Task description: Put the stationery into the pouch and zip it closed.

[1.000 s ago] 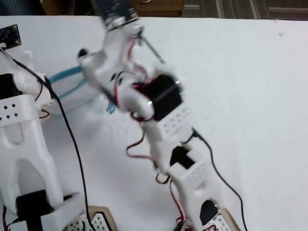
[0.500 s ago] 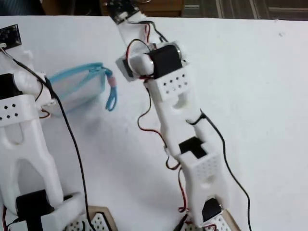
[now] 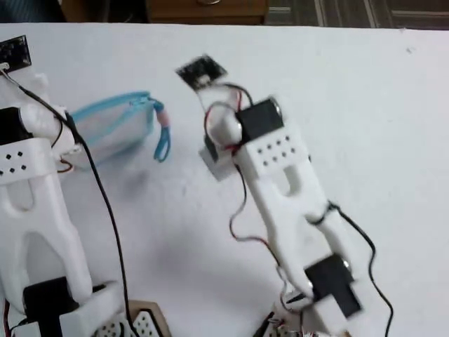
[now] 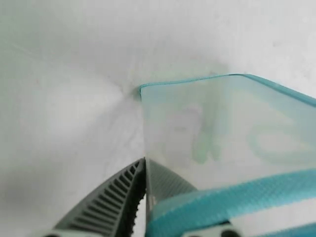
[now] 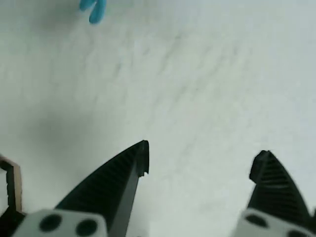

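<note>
The pouch (image 3: 116, 126) is translucent with blue trim and lies at the left of the white table (image 3: 365, 105). Its blue pull loop (image 3: 163, 144) hangs off the end that faces the right arm (image 3: 280, 168). My left gripper (image 4: 144, 165) is shut on the pouch (image 4: 207, 133) near one corner, beside the blue zipper band (image 4: 222, 202). Faint pale shapes (image 4: 202, 143) show through the pouch wall; I cannot tell what they are. My right gripper (image 5: 202, 155) is open over bare table with nothing between its fingers, and the loop's tip (image 5: 94, 10) lies well beyond it.
The left arm (image 3: 31, 182) and its black cable (image 3: 105, 203) stand along the left edge. A wooden cabinet (image 3: 210, 10) sits past the table's far edge. The table's right half is bare.
The right arm has drawn back from over the pouch toward its base, uncovering the pouch and its loop. The left arm has kept still.
</note>
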